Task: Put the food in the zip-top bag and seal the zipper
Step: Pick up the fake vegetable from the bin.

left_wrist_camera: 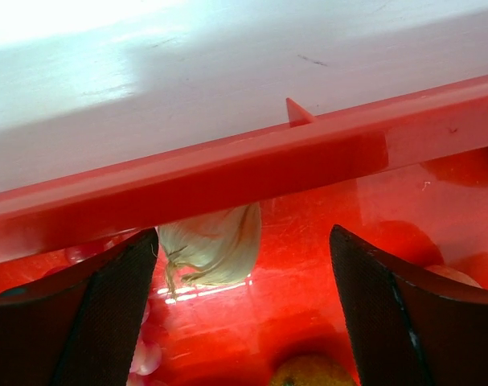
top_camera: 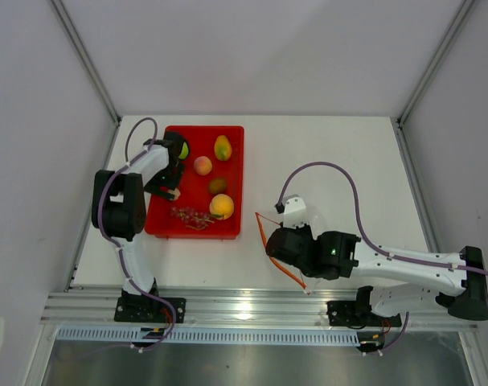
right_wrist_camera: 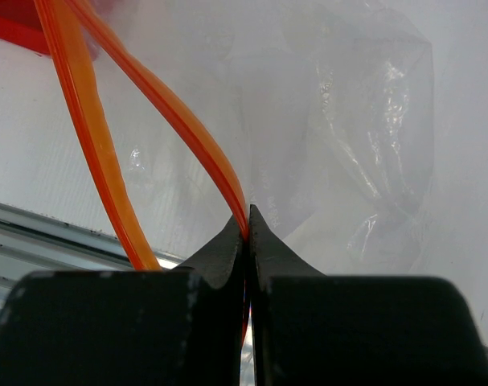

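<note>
Clearly the trouble spot is the garlic bulb (left_wrist_camera: 215, 245), which lies in the red tray (left_wrist_camera: 227, 173) pushed up against its side wall, just left of centre in the left wrist view. The left gripper (left_wrist_camera: 244, 237) straddles it with its fingers spread wide and nothing held, and I'd guess that closing there could jam a fingertip on the wall, or squeeze the rounded, papery bulb out sideways. Over at the lower right of the overhead view, well apart from the tray, the right gripper (right_wrist_camera: 248, 217) is pinched tight on one lip of the zipper (right_wrist_camera: 187, 125) of the clear zip-top bag (right_wrist_camera: 364, 121). That thin strip could slide out of such a small bite, and the limp mouth might sag closed before any fruit arrives. From above, the bag itself is nearly invisible against the white table (top_camera: 332, 153); only its orange-red edge shows, so I can't say how far the mouth gapes. The left arm partly covers the bulb in that view too. Whether the nearer pad already brushes the bulb's tuft is hard to tell, and the kiwi (left_wrist_camera: 312, 374) is cut off at the bottom edge.
</note>
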Motion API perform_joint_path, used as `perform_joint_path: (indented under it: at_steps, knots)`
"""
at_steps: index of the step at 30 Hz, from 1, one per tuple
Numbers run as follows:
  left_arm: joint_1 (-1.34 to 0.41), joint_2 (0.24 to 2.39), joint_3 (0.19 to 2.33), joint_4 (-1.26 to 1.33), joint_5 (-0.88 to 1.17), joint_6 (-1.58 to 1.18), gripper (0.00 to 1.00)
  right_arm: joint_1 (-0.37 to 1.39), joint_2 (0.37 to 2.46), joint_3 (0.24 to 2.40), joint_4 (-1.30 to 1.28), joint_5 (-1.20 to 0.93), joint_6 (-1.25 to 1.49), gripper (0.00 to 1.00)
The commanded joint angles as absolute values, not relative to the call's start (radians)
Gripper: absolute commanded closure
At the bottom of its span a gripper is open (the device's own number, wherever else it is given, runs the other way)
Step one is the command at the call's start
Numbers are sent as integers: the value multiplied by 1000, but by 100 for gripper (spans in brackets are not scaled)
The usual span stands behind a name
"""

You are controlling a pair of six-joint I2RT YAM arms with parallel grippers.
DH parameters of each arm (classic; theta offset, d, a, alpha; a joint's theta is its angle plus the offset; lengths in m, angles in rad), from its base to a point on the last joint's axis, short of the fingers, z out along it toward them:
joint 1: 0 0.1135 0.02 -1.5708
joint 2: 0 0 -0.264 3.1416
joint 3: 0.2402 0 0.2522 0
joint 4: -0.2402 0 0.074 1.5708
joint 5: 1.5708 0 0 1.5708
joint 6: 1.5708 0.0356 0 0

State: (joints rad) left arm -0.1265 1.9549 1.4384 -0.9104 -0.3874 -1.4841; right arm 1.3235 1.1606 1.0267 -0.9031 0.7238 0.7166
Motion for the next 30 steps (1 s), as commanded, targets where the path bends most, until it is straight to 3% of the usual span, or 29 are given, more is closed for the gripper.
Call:
perform_joint_path:
  at_steps: [1, 6, 13, 30]
  knots:
    - [-115, 1954, 1434, -878, -374, -1465, 13, 1319, 1129, 1023, -888, 739, 709, 100]
    - [-115, 1954, 1433, -890, -380, -1460, 14, 1318, 1120, 1020, -884, 747, 709, 100]
    - [-115, 1942, 1410, -893, -383, -1471, 29, 1318, 1114, 1032, -894, 749, 704, 100]
    - [-114, 1908, 1355, -839, -379, -1439, 38, 1313, 1088, 1057, -925, 755, 710, 100]
